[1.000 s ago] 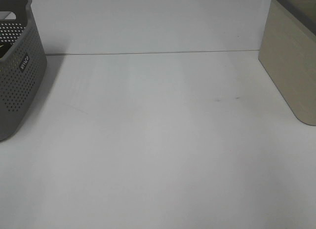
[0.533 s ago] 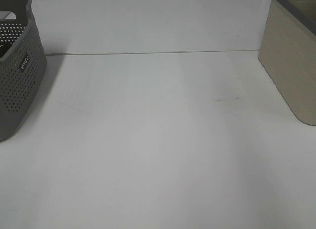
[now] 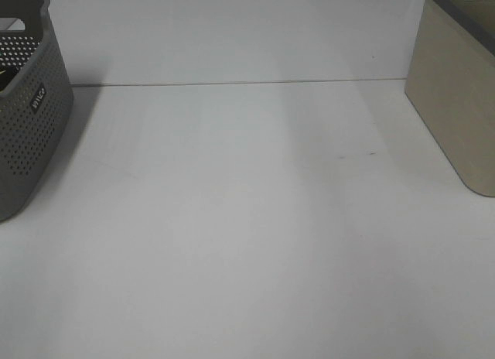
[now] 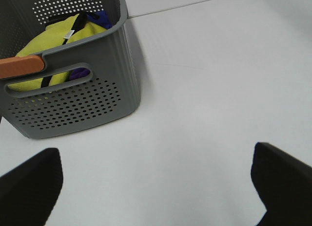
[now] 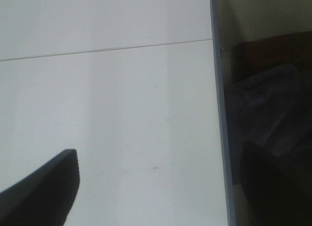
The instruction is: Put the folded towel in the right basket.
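Exterior high view: neither arm is in frame. At the far left stands a grey basket (image 3: 31, 104), perforated, with a small label on its wall. The white table (image 3: 247, 220) spans the middle, with a seam line running across its far part. The right basket (image 3: 456, 104), beige with a darker rim, is cut off by the right edge.

Left wrist view: the grey basket (image 4: 73, 94) holds a yellow cloth (image 4: 53, 38) with a blue cloth (image 4: 100, 16) behind it. An orange strip (image 4: 19, 66) lies along the rim by the handle slot. The left gripper (image 4: 156, 182) hangs above bare table beside that basket, its jaws wide apart and holding nothing.

Right wrist view: the right gripper (image 5: 156, 187) has its jaws spread wide and empty. One finger is over the table, the other over the inside of the right basket (image 5: 219, 114). The towel (image 5: 263, 109), blue-grey, lies inside that basket against the near wall. Its folds are dim in shadow. A dark red cloth (image 5: 273, 53) sits beyond it.
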